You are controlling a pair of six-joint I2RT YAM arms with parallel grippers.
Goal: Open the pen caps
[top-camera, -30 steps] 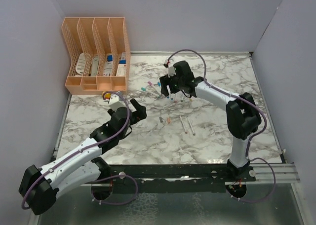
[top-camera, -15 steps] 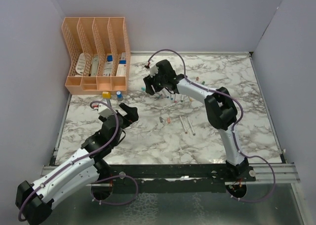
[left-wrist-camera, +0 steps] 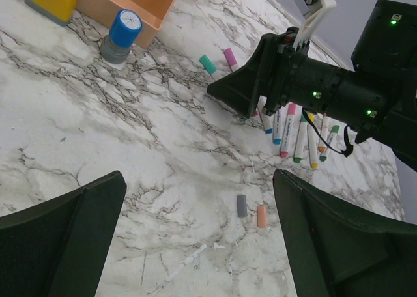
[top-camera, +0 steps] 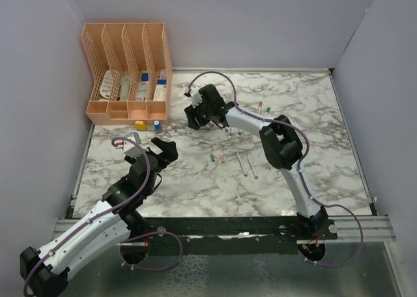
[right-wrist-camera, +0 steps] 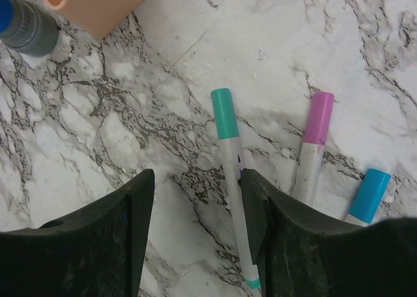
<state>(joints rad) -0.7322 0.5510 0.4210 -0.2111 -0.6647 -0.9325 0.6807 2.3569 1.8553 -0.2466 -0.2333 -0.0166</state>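
In the right wrist view my open right gripper [right-wrist-camera: 195, 225] hovers low over the marble. A teal-capped pen [right-wrist-camera: 233, 180] lies just inside its right finger. A pink-capped pen [right-wrist-camera: 317, 124] and a blue-capped pen [right-wrist-camera: 367, 195] lie further right. From above, the right gripper [top-camera: 193, 119] is at the left end of the pen cluster [top-camera: 229, 131]. My left gripper [top-camera: 166, 150] is open and empty, apart from the pens. Its wrist view shows a loose grey cap [left-wrist-camera: 242, 206] and an orange cap [left-wrist-camera: 261, 215] between its spread fingers, and the capped pens [left-wrist-camera: 293, 127] beyond.
An orange desk organiser [top-camera: 127, 69] stands at the back left, with a yellow block [top-camera: 140, 125] and a blue-topped bottle [top-camera: 157, 125] in front of it. Two thin uncapped pens [top-camera: 246, 165] lie mid-table. Two more pens [top-camera: 264, 107] lie behind the right arm.
My right gripper has swung left along the pen cluster towards the organiser. My left gripper has drawn back towards the near left, still open.
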